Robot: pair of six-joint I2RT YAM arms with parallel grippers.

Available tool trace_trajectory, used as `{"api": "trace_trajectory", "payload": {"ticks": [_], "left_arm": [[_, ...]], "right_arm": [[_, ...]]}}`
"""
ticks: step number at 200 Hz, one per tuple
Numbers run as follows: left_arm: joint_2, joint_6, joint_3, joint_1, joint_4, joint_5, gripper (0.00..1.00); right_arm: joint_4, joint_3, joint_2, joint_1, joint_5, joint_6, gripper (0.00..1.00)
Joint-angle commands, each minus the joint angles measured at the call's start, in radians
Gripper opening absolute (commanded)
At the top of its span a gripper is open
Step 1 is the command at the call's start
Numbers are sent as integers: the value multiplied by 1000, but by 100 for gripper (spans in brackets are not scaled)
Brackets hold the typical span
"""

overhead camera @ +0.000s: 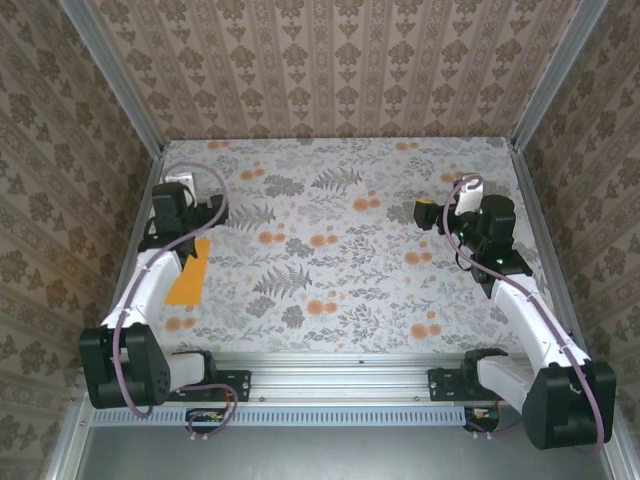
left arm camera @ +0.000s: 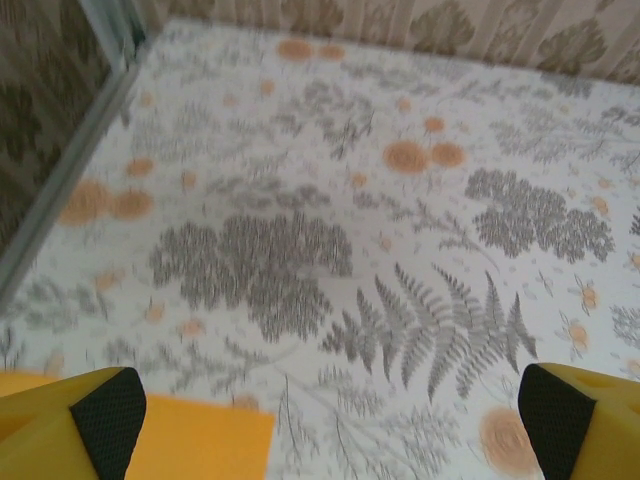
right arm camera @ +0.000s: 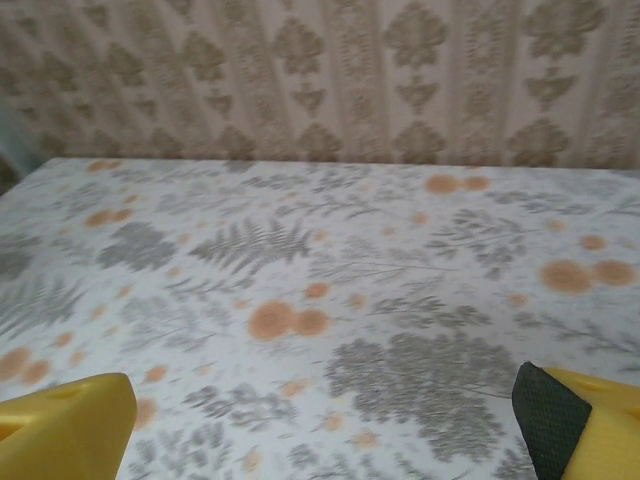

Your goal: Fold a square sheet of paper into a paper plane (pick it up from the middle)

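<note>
While the left pincer [overhead camera: 198,214] hangs over the left side of the flower-print bench [overhead camera: 350,275], its two yellow fingers [left arm camera: 100,425] stand spread wide with nothing held between them. In the left wrist view they sit low at either side, dark pads facing inward, with printed bench surface between them. The orange paper [overhead camera: 190,272] lies flat on the bench just behind this pincer, toward the arm's base, as a narrow slanted strip. The white link of the left arm [overhead camera: 150,285] crosses over its outer edge, so its full outline cannot be made out, nor whether it ends in a point. From the left wrist camera a corner of that paper [left arm camera: 205,440] shows just inside the pincer's left finger. The finger does not touch it.

The right pincer [overhead camera: 432,213] is above the right side of the bench, well apart from the paper and from the left pincer. Its yellow fingers [right arm camera: 65,425] are likewise spread wide, gripping nothing, with flower and fern print beneath and ahead of them and the patterned wall [right arm camera: 330,70] beyond.
</note>
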Motion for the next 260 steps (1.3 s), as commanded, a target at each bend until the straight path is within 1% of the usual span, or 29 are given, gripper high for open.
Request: {"api": "trace_trajectory", "payload": {"ticks": [1,21,46,79,100,121,137,158,170,194,237,260], "left_arm": [[35,-124,72,32,-380,61,100],[32,-168,63,55,-446,79,100],[35,-194,56,88,-504,79,100],[35,-199,41,145,-532,61,100],[60,-193,45,181,-540,39,100],[122,-183,56,212,-516,22,100],[197,-182,74,241,-500,9,100],[268,-195,103,287,-479,14,100],[311,-206,129,302,-481,-7,100],[408,-220,168,324,-489,-27,99],[488,-247,206,334,-484,-67,100],[544,-248,239,331,-498,-42,100]], "right_arm": [[-247,70,6,37,-135,19,100],[-343,130,30,91,-169,16,100],[-390,181,47,169,-179,24,100],[-451,242,98,224,-192,18,100],[-472,274,128,248,-190,15,100],[-467,293,155,281,-185,24,100],[-464,307,180,305,-184,29,100],[-465,321,202,331,-174,31,100],[-463,326,212,340,-172,32,100],[-466,337,234,348,-169,35,100],[-465,357,271,354,-181,40,100],[-471,377,287,356,-187,43,100]]}}
